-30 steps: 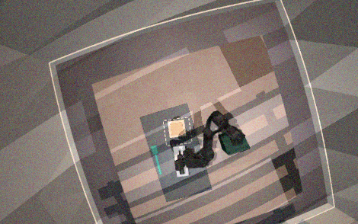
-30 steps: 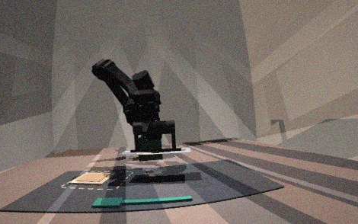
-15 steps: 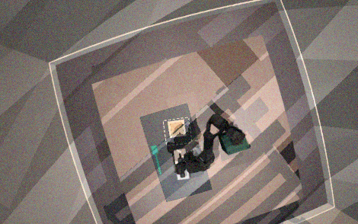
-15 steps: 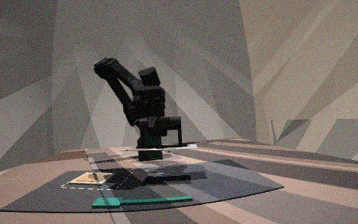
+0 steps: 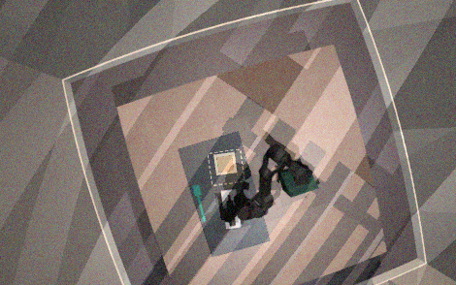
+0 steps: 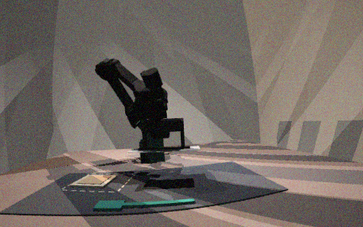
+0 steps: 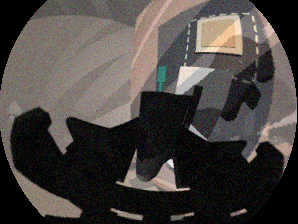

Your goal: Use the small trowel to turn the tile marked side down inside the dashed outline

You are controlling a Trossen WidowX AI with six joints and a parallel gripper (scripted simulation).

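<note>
The tile point(image 5: 225, 164) point(image 6: 93, 180) point(image 7: 219, 36) lies flat inside the dashed outline point(image 5: 211, 170), near its far side. A plain tan face with a cream border is up; no dark mark shows on it, and its underside is hidden. My gripper point(image 5: 230, 211) point(image 6: 166, 129) point(image 7: 157, 119) is shut on the dark handle of the small trowel, whose flat white blade point(image 5: 225, 195) point(image 6: 195, 147) point(image 7: 192, 77) is level and raised above the mat. The blade is beside the tile, toward the gripper, and apart from it. The fingertips are hard to make out against the dark handle.
The dark blue-grey mat point(image 5: 253, 237) point(image 6: 242, 179) lies under the tile and trowel. A teal long-handled tool point(image 5: 197, 191) point(image 6: 109, 204) point(image 7: 161, 75) lies on the mat near its edge. The arm's green base point(image 5: 296, 188) stands off the mat. Slanting shadows and light bands cross the table.
</note>
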